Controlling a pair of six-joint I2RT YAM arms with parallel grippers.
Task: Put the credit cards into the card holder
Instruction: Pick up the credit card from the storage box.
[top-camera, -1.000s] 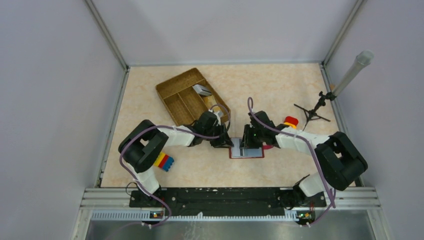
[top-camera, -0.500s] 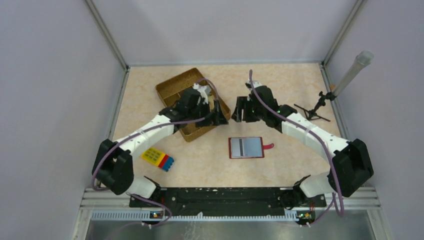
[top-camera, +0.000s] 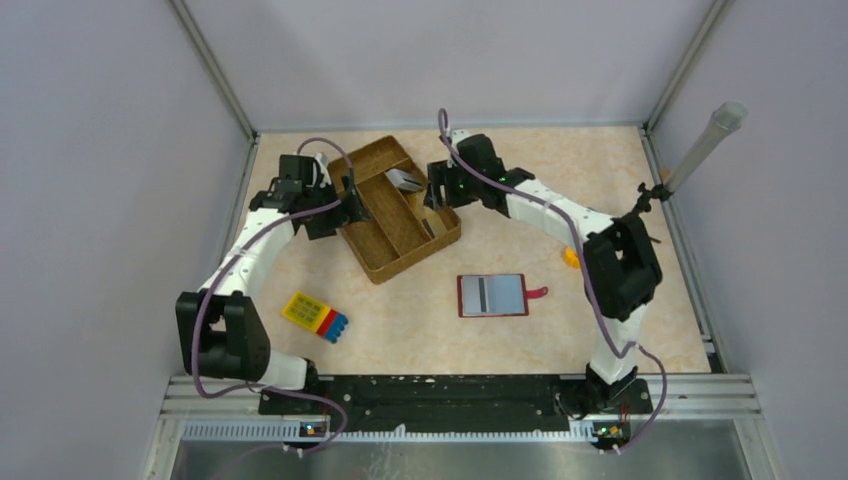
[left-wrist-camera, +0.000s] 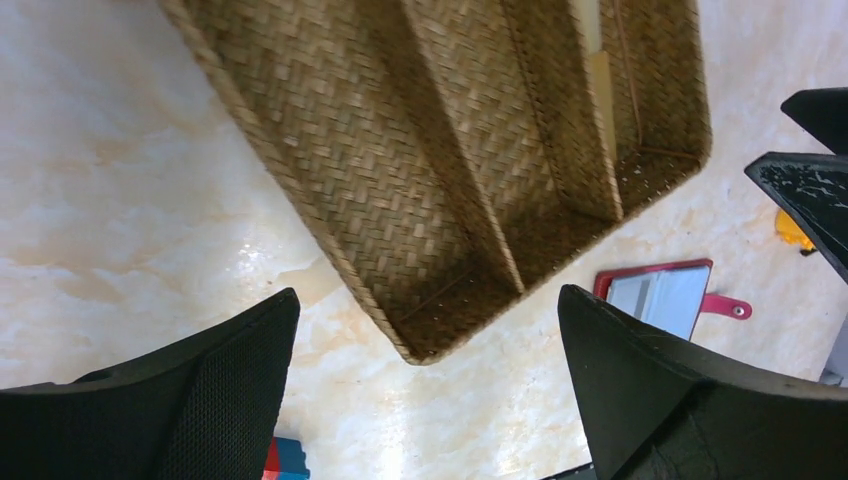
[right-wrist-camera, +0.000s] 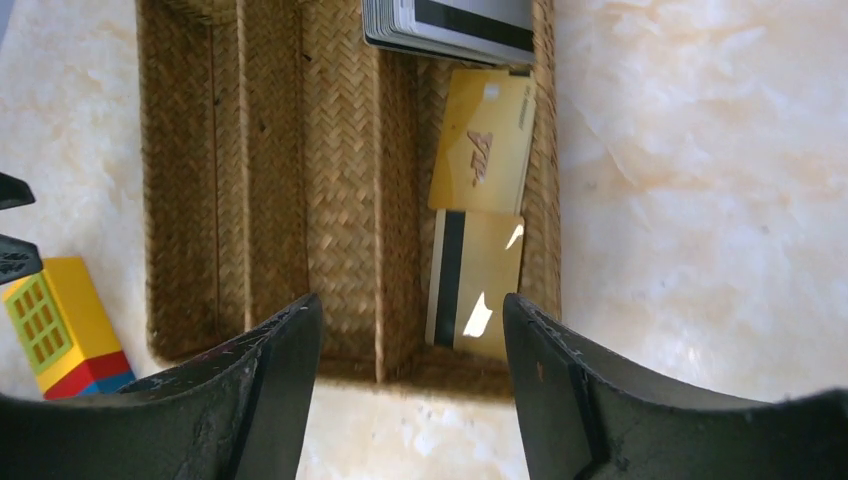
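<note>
The credit cards lie in the right compartment of a woven tray (right-wrist-camera: 340, 150): a grey-silver stack (right-wrist-camera: 450, 25), a tan-yellow card (right-wrist-camera: 483, 142) and a yellow card with a black stripe (right-wrist-camera: 475, 285). From above, the grey stack (top-camera: 403, 181) shows in the tray (top-camera: 385, 255). The red card holder (top-camera: 492, 295) lies open on the table with a grey striped card in it, and the left wrist view also catches the holder (left-wrist-camera: 665, 295). My right gripper (right-wrist-camera: 412, 300) hangs open over the tray's near end. My left gripper (left-wrist-camera: 428, 293) is open over a tray corner (left-wrist-camera: 430, 345). Both are empty.
A yellow-red-blue toy block (top-camera: 315, 317) sits near the front left. A small yellow object (top-camera: 570, 257) lies right of the holder. A black tripod with a grey tube (top-camera: 640, 210) stands at the right wall. Bare tabletop surrounds the card holder.
Both arms rose from the card holder and swung back to the tray, left arm to its left side, right arm to its right side. Both grippers opened.
</note>
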